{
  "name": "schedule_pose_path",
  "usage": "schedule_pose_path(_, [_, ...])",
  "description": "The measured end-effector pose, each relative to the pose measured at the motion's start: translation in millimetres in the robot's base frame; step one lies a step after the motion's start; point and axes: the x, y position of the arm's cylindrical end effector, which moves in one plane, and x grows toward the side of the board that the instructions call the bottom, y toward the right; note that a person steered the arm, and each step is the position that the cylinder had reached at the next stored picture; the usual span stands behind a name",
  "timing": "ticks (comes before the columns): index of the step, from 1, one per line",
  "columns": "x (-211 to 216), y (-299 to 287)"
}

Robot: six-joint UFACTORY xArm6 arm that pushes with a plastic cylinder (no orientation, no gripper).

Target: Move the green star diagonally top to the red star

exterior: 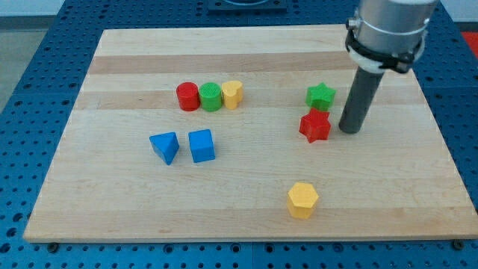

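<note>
The green star (320, 96) lies right of the board's middle, just above the red star (315, 126) and very slightly to its right; the two look close to touching. My tip (349, 131) rests on the board just right of the red star, level with it, and below and right of the green star. A narrow gap shows between the rod and both stars.
A red cylinder (187, 96), a green cylinder (211, 96) and a yellow heart-like block (233, 94) stand in a row left of the middle. A blue triangle (165, 146) and a blue cube (202, 145) lie below them. A yellow hexagon (302, 199) sits near the view's bottom on the wooden board (112, 187).
</note>
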Motion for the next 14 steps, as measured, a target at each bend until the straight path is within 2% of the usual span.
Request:
schedule_pose_path(1, [-19.8,-1.7])
schedule_pose_path(4, [-51.5,-56.0])
schedule_pose_path(6, [-83.6,-43.6])
schedule_pose_path(7, [-88.9,-41.5])
schedule_pose_path(10, [-40.3,-54.8])
schedule_pose_path(12, [-83.7,-24.2])
schedule_pose_path(14, [-96.7,-57.6])
